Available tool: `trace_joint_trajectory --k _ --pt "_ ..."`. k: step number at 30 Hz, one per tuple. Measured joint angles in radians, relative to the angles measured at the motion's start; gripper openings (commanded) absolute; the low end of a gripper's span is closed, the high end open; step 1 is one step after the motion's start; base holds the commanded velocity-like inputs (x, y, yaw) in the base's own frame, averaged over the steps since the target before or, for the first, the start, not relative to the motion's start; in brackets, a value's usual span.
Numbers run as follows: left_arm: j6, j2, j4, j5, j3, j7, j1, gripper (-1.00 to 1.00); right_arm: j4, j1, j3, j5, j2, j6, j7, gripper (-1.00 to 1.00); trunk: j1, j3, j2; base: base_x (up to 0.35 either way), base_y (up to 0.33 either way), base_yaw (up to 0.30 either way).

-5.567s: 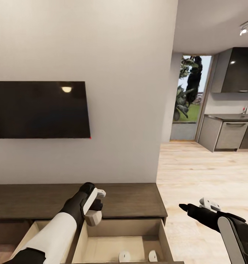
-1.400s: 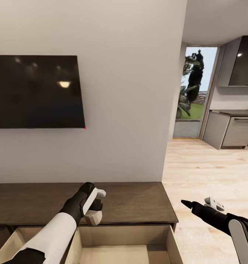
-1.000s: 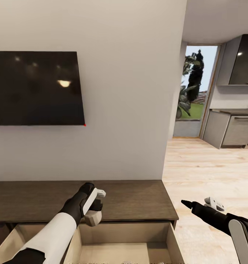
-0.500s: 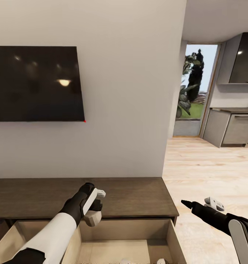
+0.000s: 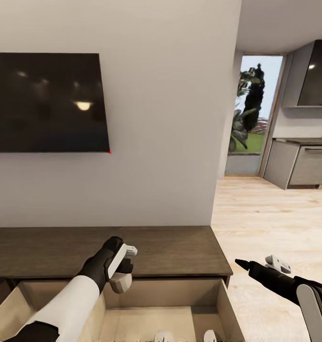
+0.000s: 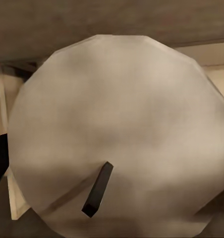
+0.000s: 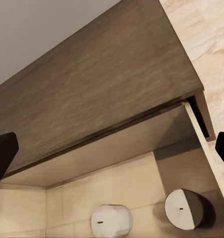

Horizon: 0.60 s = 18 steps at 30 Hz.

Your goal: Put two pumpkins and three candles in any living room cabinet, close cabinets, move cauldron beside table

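My left gripper [image 5: 123, 271] hangs over the back edge of the open drawer [image 5: 151, 290] of the dark brown cabinet [image 5: 180, 251], shut on a pale candle [image 5: 120, 283]. In the left wrist view this candle [image 6: 117, 129] shows its round top face and dark wick very close up. Two more candles [image 5: 164, 337] [image 5: 209, 335] stand on the drawer's pale floor; in the right wrist view they are the left candle [image 7: 111, 221] and the right candle [image 7: 186, 208]. My right gripper [image 5: 257, 265] is open, beyond the cabinet's right end, its fingertips [image 7: 3, 153] wide apart. Pumpkins, cauldron and table are out of view.
A black TV [image 5: 44, 102] hangs on the white wall above the cabinet. To the right, light wood floor [image 5: 275, 223] runs to a glass door [image 5: 253, 114] and grey kitchen units [image 5: 301, 166]. A second open drawer [image 5: 11, 308] lies to the left.
The whole picture has shifted upward, so the camera has tilted down a little; more of the open drawer shows, with two candles at its bottom. Both arms look unmoved in the picture.
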Motion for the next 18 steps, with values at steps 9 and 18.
trace_joint_trajectory --k 9,18 --pt "0.0 0.0 0.0 0.0 -0.001 0.002 0.0 -1.0 0.001 0.0 0.0 0.0 0.0 0.0 0.0 1.0 0.035 -0.028 -0.063 0.0 0.0 0.0" --pt "0.0 0.0 0.0 0.0 -0.001 0.002 0.0 -1.0 0.003 -0.001 0.0 0.001 0.001 0.0 0.0 1.0 0.069 -0.056 -0.126 0.0 0.0 0.0"
